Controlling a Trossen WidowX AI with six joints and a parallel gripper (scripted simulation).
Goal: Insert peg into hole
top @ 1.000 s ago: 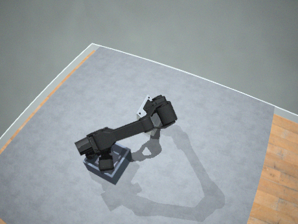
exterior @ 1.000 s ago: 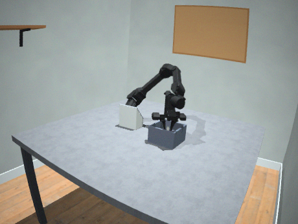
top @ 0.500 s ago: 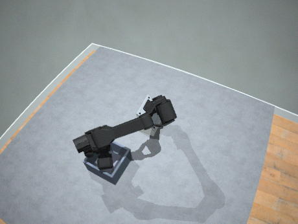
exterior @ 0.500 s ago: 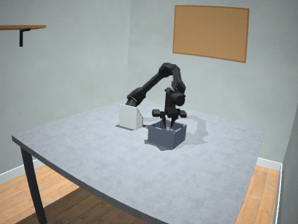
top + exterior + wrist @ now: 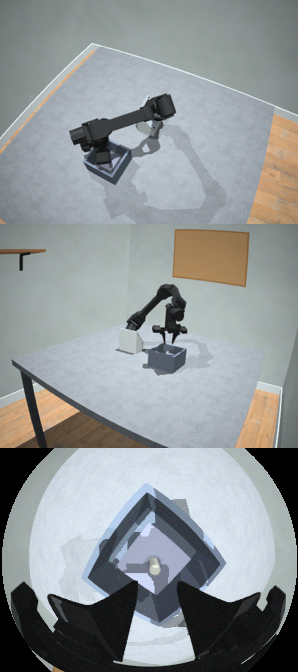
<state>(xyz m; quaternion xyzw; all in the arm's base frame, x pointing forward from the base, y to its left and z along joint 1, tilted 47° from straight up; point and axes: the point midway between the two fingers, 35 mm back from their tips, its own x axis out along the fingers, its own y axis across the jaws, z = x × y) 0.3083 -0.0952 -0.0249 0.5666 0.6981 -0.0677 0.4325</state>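
Observation:
The open blue-grey box [image 5: 167, 357] stands on the grey table; it also shows in the overhead view [image 5: 108, 162] and in the wrist view [image 5: 154, 564]. The pale peg [image 5: 154, 567] stands upright in the plate at the box's bottom, only its top end showing, and it shows as a small pale spot inside the box in the side view [image 5: 168, 352]. My gripper [image 5: 170, 341] hangs just above the box's rim, fingers apart and empty. In the wrist view the two dark fingertips stand clear of the peg on either side.
The arm's white base block [image 5: 130, 341] stands just behind and left of the box. The arm reaches from it over the box. The table's edges are far from the box on all sides.

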